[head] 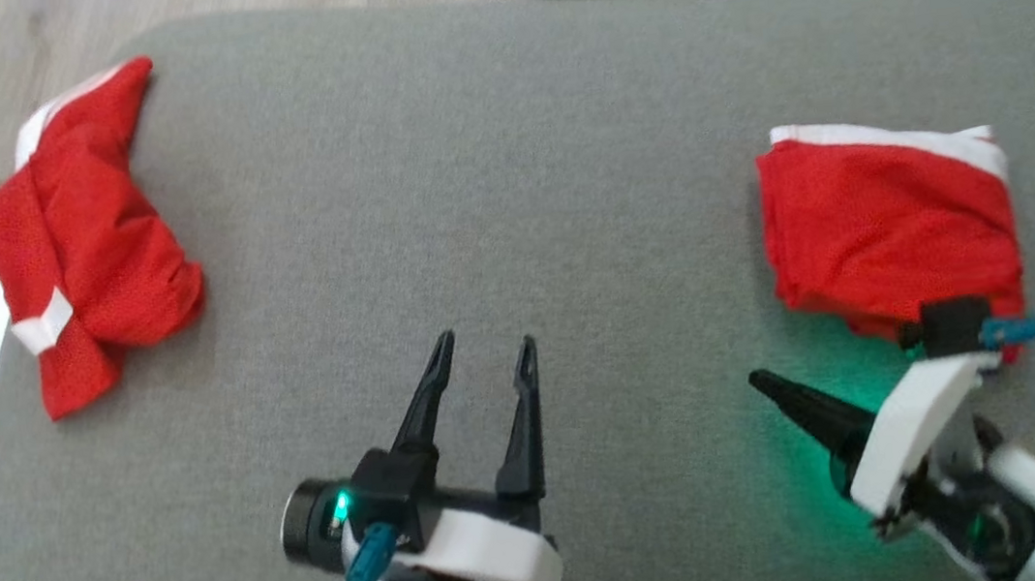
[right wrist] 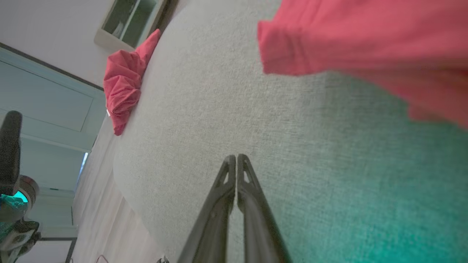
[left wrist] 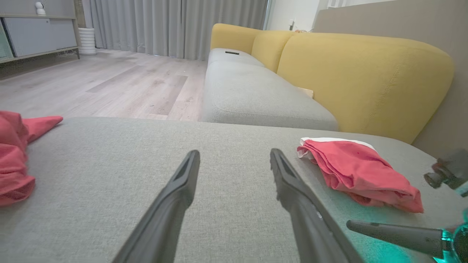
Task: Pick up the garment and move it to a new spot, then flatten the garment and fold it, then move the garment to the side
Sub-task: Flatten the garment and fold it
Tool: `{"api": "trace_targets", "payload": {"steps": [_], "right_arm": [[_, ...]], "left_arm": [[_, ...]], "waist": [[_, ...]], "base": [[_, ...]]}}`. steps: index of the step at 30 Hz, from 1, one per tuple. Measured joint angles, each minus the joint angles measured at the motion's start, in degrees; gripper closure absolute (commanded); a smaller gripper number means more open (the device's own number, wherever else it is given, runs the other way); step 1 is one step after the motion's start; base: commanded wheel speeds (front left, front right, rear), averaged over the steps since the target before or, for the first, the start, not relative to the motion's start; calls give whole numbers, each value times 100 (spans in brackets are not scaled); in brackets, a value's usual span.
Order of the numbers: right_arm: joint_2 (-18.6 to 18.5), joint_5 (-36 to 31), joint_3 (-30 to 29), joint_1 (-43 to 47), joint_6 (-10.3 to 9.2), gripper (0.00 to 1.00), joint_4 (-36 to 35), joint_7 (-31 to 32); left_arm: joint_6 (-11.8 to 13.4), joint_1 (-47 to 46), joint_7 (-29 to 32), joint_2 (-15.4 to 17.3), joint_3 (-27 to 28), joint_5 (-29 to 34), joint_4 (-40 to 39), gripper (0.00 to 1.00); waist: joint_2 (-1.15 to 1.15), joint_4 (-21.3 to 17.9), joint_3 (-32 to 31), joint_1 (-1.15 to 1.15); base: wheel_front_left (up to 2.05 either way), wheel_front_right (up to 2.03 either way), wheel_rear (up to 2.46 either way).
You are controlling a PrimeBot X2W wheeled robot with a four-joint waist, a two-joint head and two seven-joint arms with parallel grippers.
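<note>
Crumpled red garment (head: 83, 242): at the far-left corner of the grey cushion (head: 500, 136), long axis running along the cushion's left edge. Left gripper (head: 485, 348): fingers spread wide, empty, over the cushion's near middle. Judged the nearer arm, with the garment to its left and farther off. Right gripper (head: 767, 386): fingers pressed together, empty, at the cushion's near right, just beside a folded red garment (head: 885, 219).

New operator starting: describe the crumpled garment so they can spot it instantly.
Start at the big grey cushion. At its left edge lies the crumpled red garment with white trim. Unlike the folded red garment on the right, it is bunched up.
</note>
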Motion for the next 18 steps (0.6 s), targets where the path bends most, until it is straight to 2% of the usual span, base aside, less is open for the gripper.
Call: {"api": "trace_targets", "payload": {"steps": [1, 2, 6, 11, 15, 18], "right_arm": [[33, -41, 47, 90, 0, 25, -14, -213], [64, -119, 66, 172, 0, 0, -10, -458], [137, -719, 142, 330, 0, 0, 266, -1477], [255, -1640, -30, 406, 1, 0, 892, -2546], [447, -2440, -524, 420, 0, 0, 1043, -2767], [665, -3181, -1270, 628, 0, 0, 849, -2793]], "left_arm": [[-5, 69, 0, 1, 35, 0, 12, 0], [-22, 154, 0, -1, 93, 0, 23, 0], [-46, 548, 0, 3, 468, -24, 73, 0], [-200, 1015, 0, 15, 928, 29, 198, 0], [-303, 1245, 0, 19, 1202, 167, 245, 0], [-301, 1370, 0, 20, 1380, 280, 223, 0]], "waist": [[0, -21, -71, 0], [0, -44, -142, 0], [0, -187, -452, 0], [0, -451, -818, 0], [0, -694, -1019, 0], [0, -863, -1129, 0]], "base": [[0, 0, 0], [0, 0, 0], [0, 0, 0], [0, 0, 0], [0, 0, 0], [0, 0, 0]]}}
